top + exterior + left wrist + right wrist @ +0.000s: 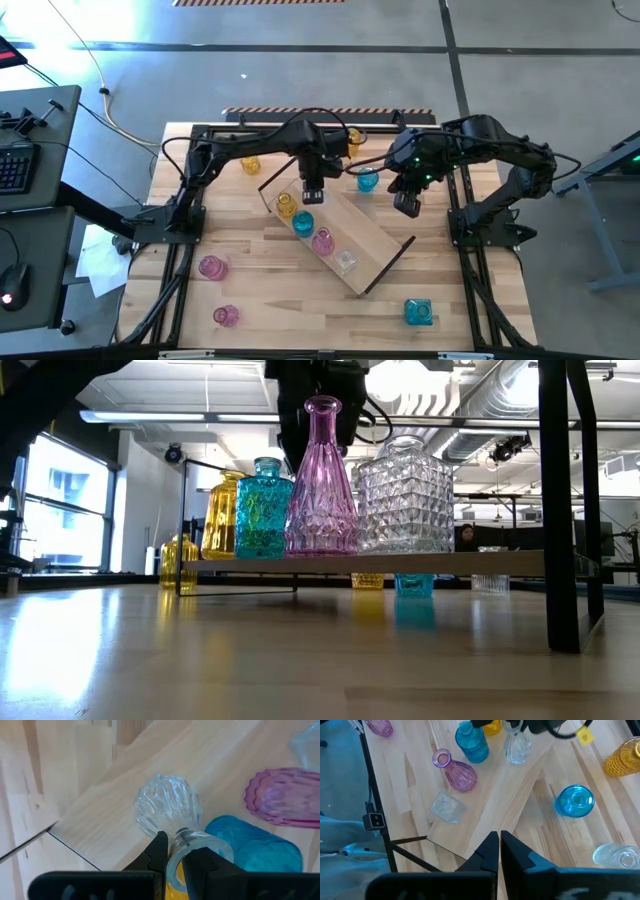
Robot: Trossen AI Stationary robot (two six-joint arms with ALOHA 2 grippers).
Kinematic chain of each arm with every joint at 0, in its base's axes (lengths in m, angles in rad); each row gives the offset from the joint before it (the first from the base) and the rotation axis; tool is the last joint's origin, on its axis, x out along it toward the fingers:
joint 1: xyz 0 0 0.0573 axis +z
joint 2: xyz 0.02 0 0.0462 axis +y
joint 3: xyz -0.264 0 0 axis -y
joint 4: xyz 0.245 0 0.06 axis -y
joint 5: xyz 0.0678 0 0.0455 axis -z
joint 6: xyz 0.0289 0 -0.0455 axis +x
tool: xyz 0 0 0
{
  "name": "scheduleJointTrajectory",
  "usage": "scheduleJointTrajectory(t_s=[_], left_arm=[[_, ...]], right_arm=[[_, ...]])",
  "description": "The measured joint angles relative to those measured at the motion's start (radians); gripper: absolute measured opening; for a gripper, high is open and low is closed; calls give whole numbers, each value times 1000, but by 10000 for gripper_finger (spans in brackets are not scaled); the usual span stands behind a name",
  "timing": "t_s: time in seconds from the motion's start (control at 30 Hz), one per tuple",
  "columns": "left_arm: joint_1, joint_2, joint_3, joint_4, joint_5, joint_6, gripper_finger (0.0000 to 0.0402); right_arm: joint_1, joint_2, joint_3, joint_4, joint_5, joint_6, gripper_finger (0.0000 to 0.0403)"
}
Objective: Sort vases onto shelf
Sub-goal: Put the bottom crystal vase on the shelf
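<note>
Working through the placing step: setting one more vase down on the shelf, a light board lying slantwise across the middle of the high view.

Pinching the rim of a clear ribbed bulb vase in the left hand, fingers narrow, one inside the mouth and one outside. Hanging that vase over the shelf's upper-left end, just beside the amber vase and teal vase. Not showing plainly whether its base is touching the board.

Standing in a row already, running toward the lower right of the high view: amber, teal, then a pink fluted vase and a clear square vase.

Hovering empty above the shelf's upper-right side, the right hand, fingers fully closed on nothing.

Waiting on the counter: two pink vases at lower left, a teal square vase at lower right, a round teal vase and amber ones along the top.

Judging the task as roughly half done. Calling next for lowering until the base is sitting flat, then opening the left fingers gently and lifting straight up clear of the mouth, minding the close neighbours. After that, reaching for one of the loose vases.
</note>
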Motion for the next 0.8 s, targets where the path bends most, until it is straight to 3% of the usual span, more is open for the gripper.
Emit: scheduleJointTrajectory(t_s=[0.43, 0.8], left_arm=[[-16, 21, 2, 1, 2, 9, 30], [-19, 21, 1, 65, -1, -17, 89]], right_arm=[[0, 0, 0, 0, -1, 7, 0], [0, 0, 0, 0, -3, 7, 0]])
